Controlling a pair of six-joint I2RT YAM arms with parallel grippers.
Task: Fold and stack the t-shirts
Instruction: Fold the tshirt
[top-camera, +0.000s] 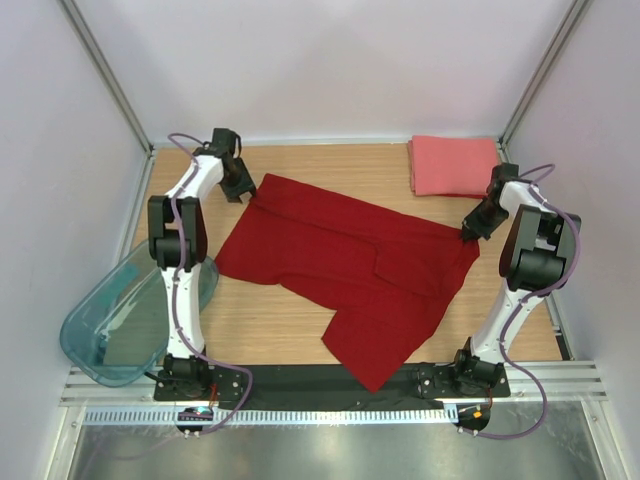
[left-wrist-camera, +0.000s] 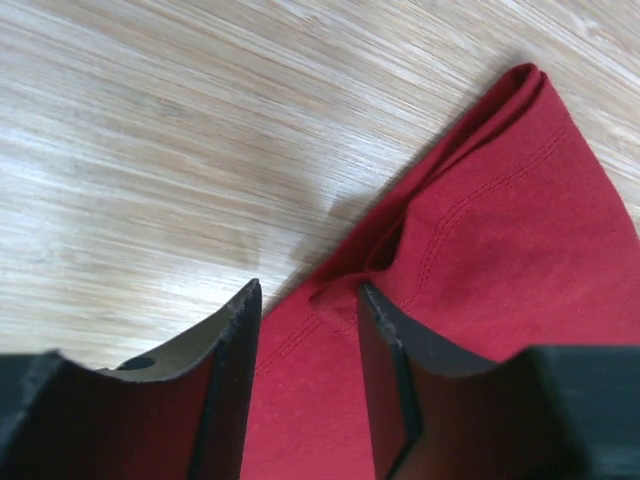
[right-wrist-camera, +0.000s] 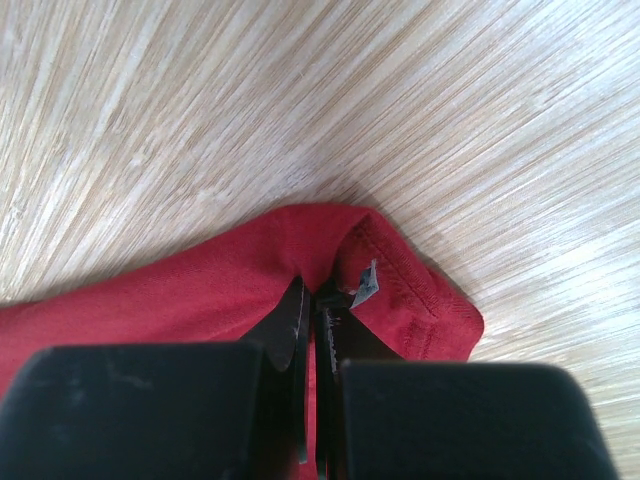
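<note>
The dark red t-shirt (top-camera: 350, 270) lies spread across the middle of the wooden table, one part folded over toward the front. The salmon-pink t-shirt (top-camera: 453, 165) rests folded to a rectangle at the back right. At the red shirt's far left corner my left gripper (top-camera: 243, 188) stands open. In the left wrist view its jaws (left-wrist-camera: 308, 300) straddle a puckered seam of the red cloth (left-wrist-camera: 480, 230) without pinching it. My right gripper (top-camera: 468, 233) is at the shirt's right corner. In the right wrist view it (right-wrist-camera: 312, 300) is shut on a hem of red cloth (right-wrist-camera: 200, 290) beside a small grey label (right-wrist-camera: 366, 284).
A translucent teal plastic bin (top-camera: 100, 330) sits at the table's left edge beside the left arm. White walls with metal posts close in the back and sides. A black strip and metal rail (top-camera: 330, 410) run along the front between the arm bases.
</note>
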